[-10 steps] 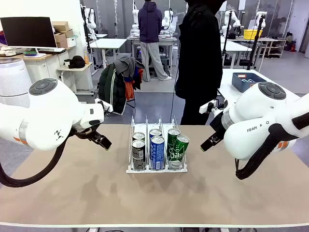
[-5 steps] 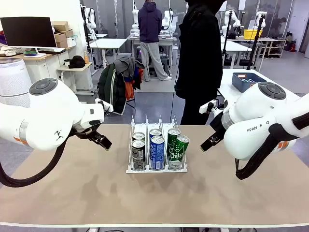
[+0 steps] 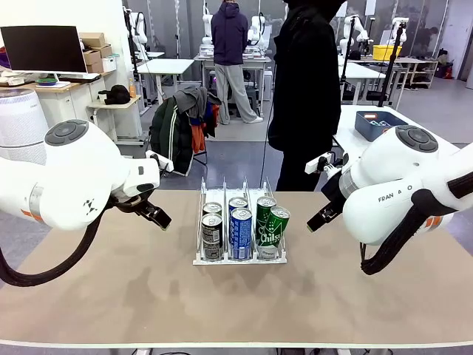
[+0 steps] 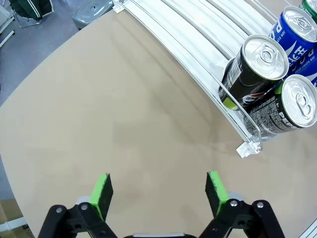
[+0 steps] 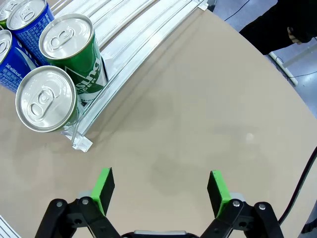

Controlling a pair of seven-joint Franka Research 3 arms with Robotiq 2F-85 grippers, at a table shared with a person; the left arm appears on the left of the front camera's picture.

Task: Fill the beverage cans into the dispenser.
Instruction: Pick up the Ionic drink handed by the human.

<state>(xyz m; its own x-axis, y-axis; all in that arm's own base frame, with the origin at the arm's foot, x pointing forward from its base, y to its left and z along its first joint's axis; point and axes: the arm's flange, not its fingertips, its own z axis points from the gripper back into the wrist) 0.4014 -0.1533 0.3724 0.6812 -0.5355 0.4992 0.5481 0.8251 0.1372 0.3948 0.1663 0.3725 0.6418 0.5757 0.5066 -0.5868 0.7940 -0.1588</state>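
The left gripper (image 4: 158, 187) and right gripper (image 5: 161, 187) both hover with fingers spread wide, green pads facing each other.

Rear cans (image 3: 238, 202) mostly behind front cans (image 3: 241, 233)

A wide table (image 3: 111, 288) with a matte beige top and a pale near edge spans the scene from left to right. Its far corners are rounded. One thing rests directly on it: a clear and white dispenser (image 3: 198, 259) with thin upright dividers. It stands at the middle, lanes running near to far, its far end close to the table's far edge.
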